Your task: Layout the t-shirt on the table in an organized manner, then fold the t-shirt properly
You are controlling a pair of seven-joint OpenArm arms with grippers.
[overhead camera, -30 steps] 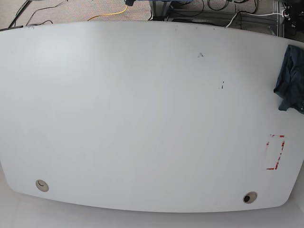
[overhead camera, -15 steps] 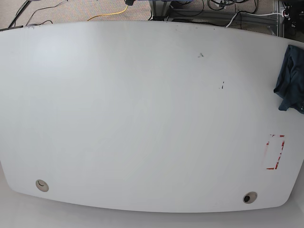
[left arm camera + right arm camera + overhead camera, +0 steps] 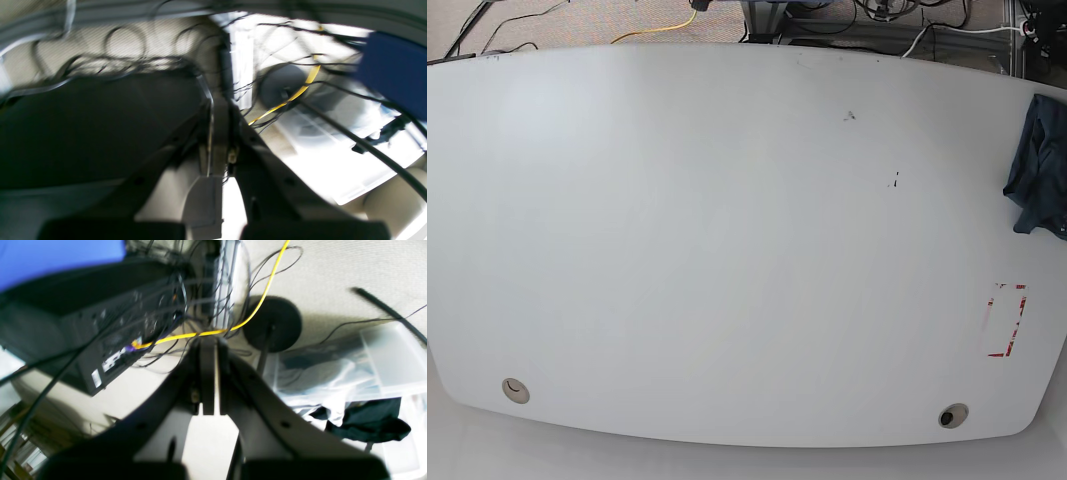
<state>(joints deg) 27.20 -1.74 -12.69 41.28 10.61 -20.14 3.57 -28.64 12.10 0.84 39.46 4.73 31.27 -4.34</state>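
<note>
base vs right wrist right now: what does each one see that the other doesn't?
Base only: the white table, the t-shirt bunched at its right edge, the red dashed rectangle and two grommet holes; no arm in frame.
Right wrist only: the right gripper, jaws shut and empty, a black round base, and clear plastic bins on the floor.
Both: the yellow cable on the carpet.
</note>
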